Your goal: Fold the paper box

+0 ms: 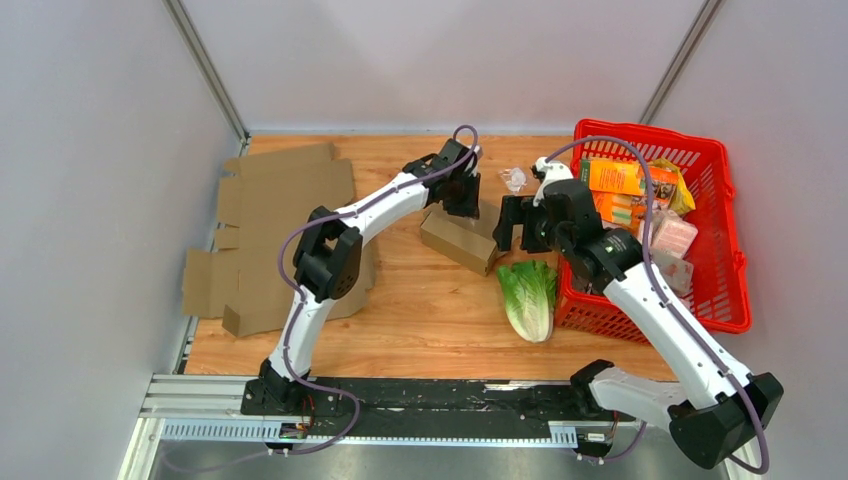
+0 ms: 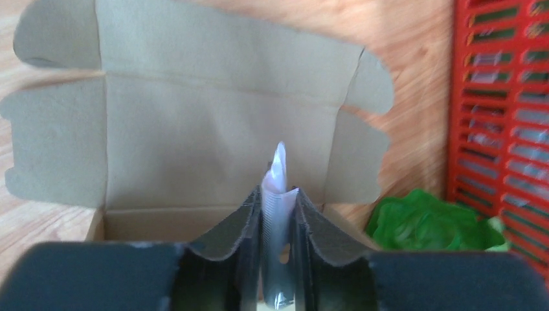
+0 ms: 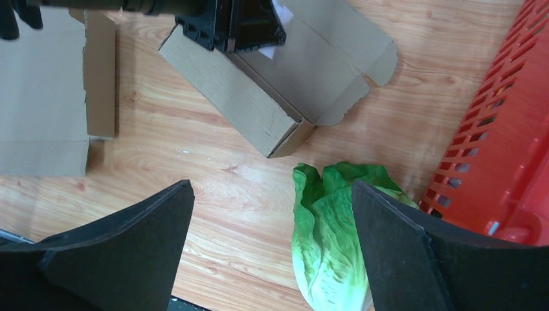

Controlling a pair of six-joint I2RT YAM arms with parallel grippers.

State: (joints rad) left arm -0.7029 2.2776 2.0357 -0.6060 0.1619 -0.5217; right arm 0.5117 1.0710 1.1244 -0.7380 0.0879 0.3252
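Quick count: one paper box, half-formed with its lid flap open, sitting mid-table toward the far edge. At least two flat cardboard sheets along the table's left edge, hard to count exactly. One lettuce touching the one red basket on the right side, which holds several grocery packets. The left gripper is over the box, pinched on a thin plastic slip. The right gripper is spread wide above the lettuce, holding nothing.
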